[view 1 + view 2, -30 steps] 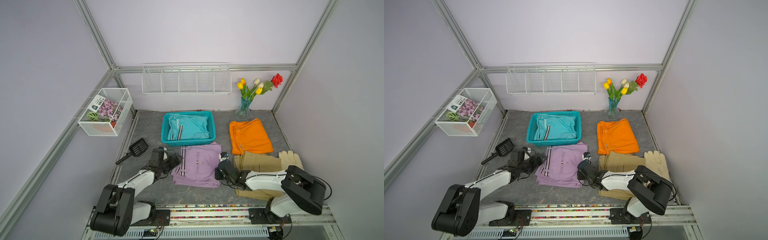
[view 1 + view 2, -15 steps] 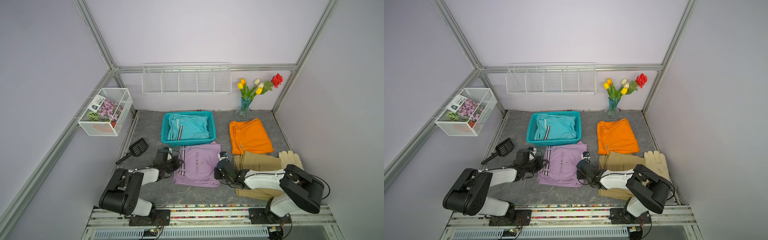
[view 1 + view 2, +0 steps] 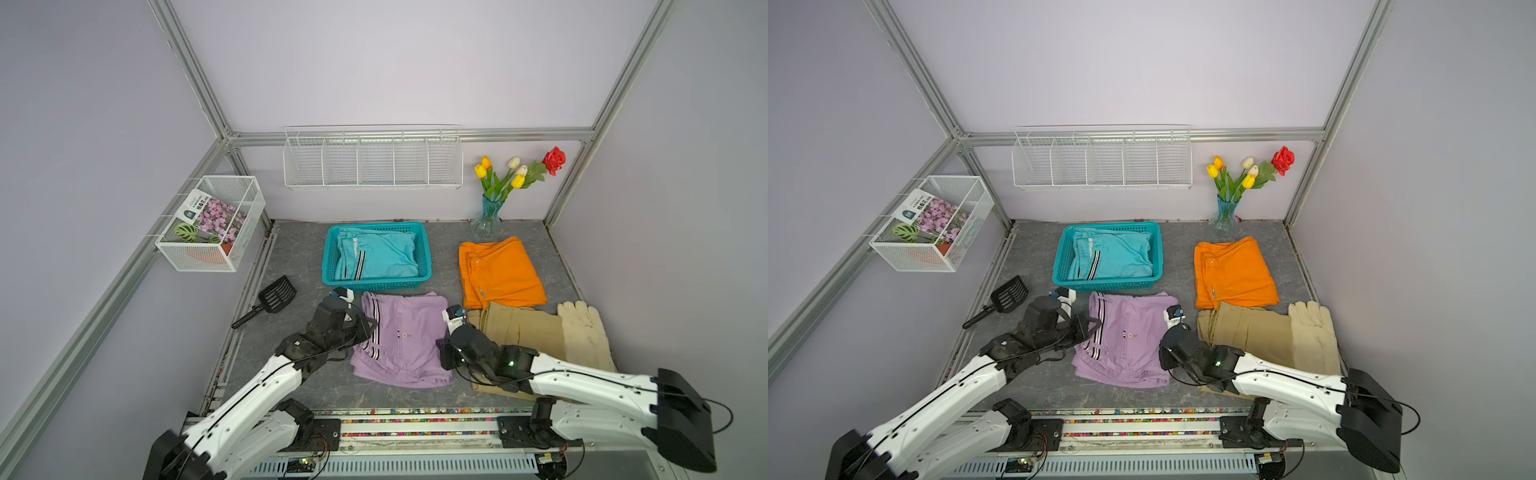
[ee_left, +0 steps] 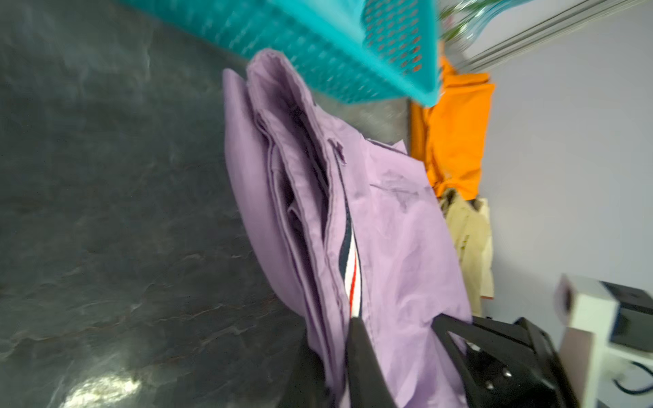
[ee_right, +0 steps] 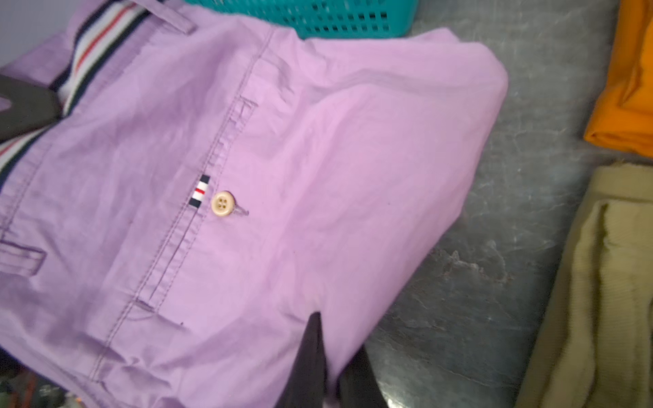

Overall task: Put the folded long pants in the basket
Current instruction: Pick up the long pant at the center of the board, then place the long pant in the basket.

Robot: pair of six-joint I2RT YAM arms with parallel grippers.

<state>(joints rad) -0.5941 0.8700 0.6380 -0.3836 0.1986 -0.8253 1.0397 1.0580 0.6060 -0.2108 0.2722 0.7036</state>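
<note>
Folded lilac pants (image 3: 401, 340) (image 3: 1127, 340) hang above the grey floor in front of the teal basket (image 3: 376, 286) (image 3: 1106, 286). Teal striped pants (image 3: 380, 255) (image 3: 1115, 255) lie inside the basket. My left gripper (image 3: 366, 328) (image 3: 1091, 326) (image 4: 339, 339) is shut on the lilac pants' striped left edge. My right gripper (image 3: 441, 355) (image 3: 1162, 353) (image 5: 334, 339) is shut on their right edge. Orange pants (image 3: 498, 268) (image 3: 1233, 268) and khaki pants (image 3: 523, 328) (image 3: 1250, 328) lie to the right, the khaki ones partly under my right arm.
A cream glove (image 3: 582, 332) (image 3: 1312, 332) lies right of the khaki pants. A black scoop (image 3: 272, 297) (image 3: 1007, 296) lies left of the basket. A flower vase (image 3: 488, 218) stands at the back right. A wire rack (image 3: 374, 160) and a mesh box (image 3: 212, 226) hang on the walls.
My left gripper slid in from the left onto the lilac pants' striped edge and shut on it. The right gripper stayed shut on the opposite edge.
</note>
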